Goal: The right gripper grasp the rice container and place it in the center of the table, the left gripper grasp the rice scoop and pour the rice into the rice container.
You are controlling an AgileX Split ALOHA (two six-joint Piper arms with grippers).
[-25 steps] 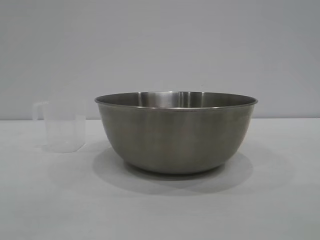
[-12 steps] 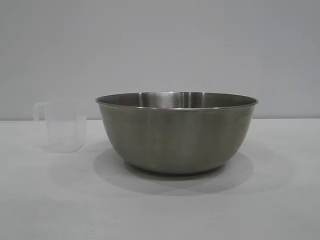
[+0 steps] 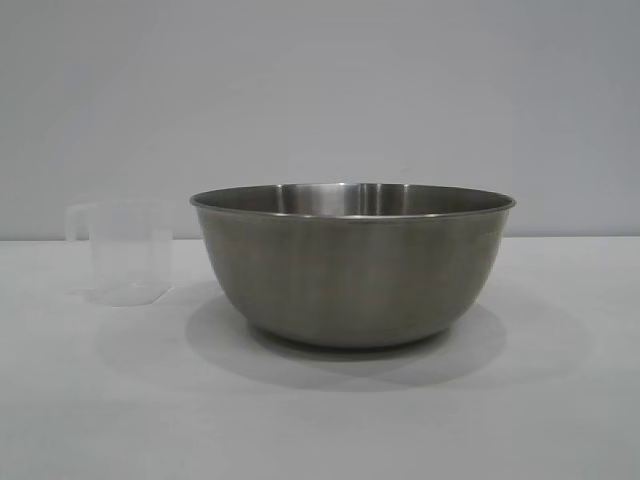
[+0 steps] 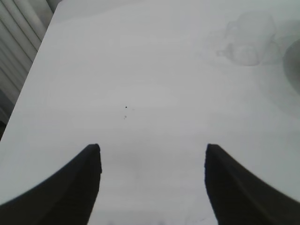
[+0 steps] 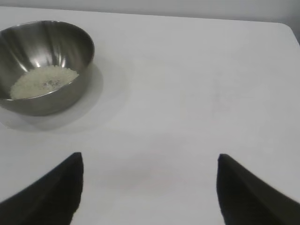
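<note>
The rice container [image 3: 352,265], a wide steel bowl, stands in the middle of the white table [image 3: 560,420]; in the right wrist view the bowl [image 5: 56,98] holds a pale heap of rice [image 5: 43,80]. The rice scoop [image 3: 128,252], a clear plastic cup with a side handle, stands upright just left of the bowl and looks empty; it shows faintly as the scoop [image 4: 246,42] in the left wrist view. My left gripper [image 4: 152,150] is open over bare table, well short of the scoop. My right gripper [image 5: 150,159] is open too, away from the bowl, with nothing between its fingers.
A plain grey wall rises behind the table. The table's edge and a ribbed pale surface [image 4: 16,51] beyond it show in the left wrist view. A rounded table corner [image 5: 288,28] shows in the right wrist view.
The bowl and scoop hold their places. The scoop's outline shifts very slightly between the frames; neither arm enters the exterior view.
</note>
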